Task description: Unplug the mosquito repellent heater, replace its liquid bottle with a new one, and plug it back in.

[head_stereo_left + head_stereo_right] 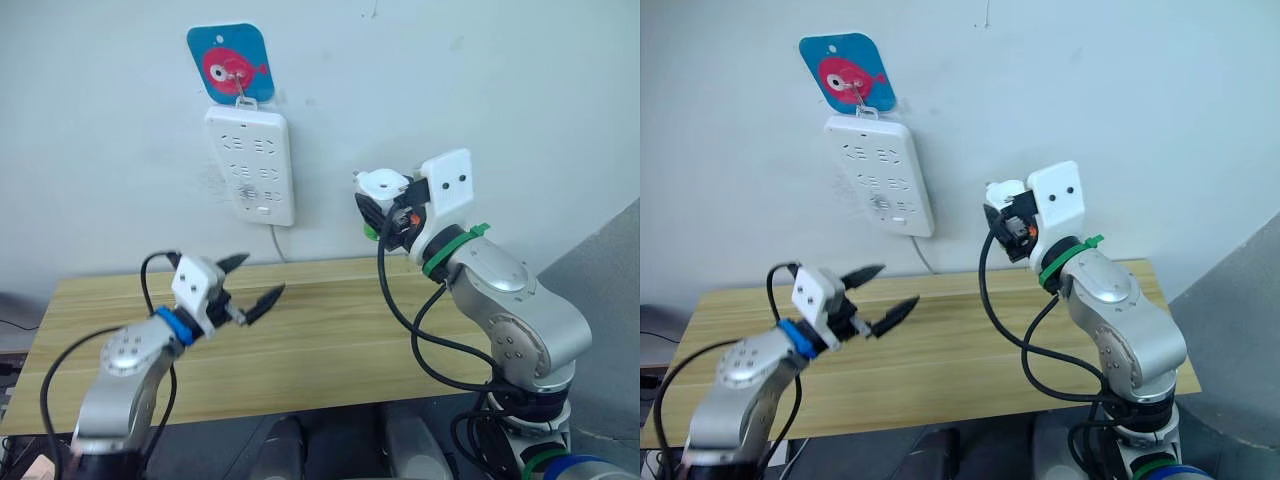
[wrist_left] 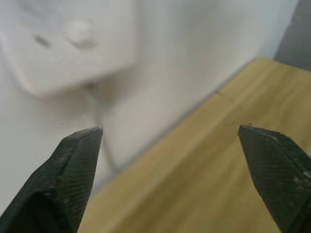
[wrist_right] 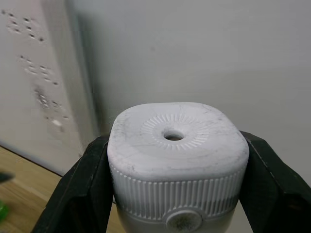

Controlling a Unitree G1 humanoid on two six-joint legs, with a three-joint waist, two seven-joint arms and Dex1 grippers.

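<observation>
We are holding our left tool point(image 1: 248, 287) spread wide and empty above the wooden surface point(image 1: 330, 330), pointing towards the wall. Up and ahead of it, the power strip point(image 1: 250, 165) is hanging on the wall. Our right tool point(image 3: 175, 184) is clamping the mosquito repellent heater point(image 3: 177, 160) between both fingers, raised beside the strip.

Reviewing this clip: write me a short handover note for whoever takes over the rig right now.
Right pincer: shut on the mosquito repellent heater, held in the air near the wall, right of the power strip.
Left pincer: open, empty, above the wooden table.
Done: heater is out of the strip, so unplugged.
Left: swap the liquid bottle, then plug the heater back in. A bottle sits in it now.
</observation>
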